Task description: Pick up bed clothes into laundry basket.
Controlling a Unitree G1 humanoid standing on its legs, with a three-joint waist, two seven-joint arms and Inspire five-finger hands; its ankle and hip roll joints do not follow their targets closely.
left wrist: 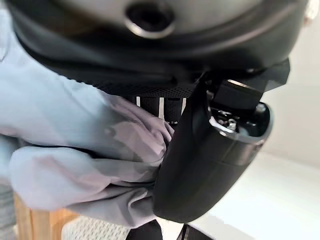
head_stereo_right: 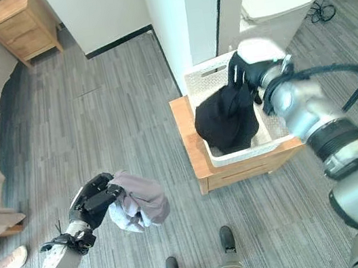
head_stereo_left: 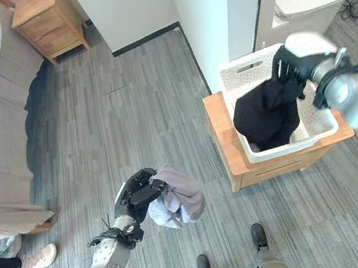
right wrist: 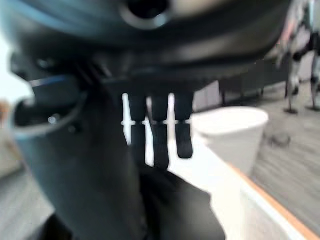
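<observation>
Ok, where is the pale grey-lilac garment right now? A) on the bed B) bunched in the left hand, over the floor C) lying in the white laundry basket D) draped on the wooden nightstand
B: the pale grey-lilac garment is bunched in the left hand above the grey floor, apart from the white laundry basket, which holds a black garment.

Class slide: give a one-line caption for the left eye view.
Left hand clutches a grey garment while right hand lowers black clothing into white basket.

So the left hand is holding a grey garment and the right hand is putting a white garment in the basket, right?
Not quite. The left hand does hold the grey garment, but the garment the right hand holds over the basket is black, as the left eye view shows.
</observation>
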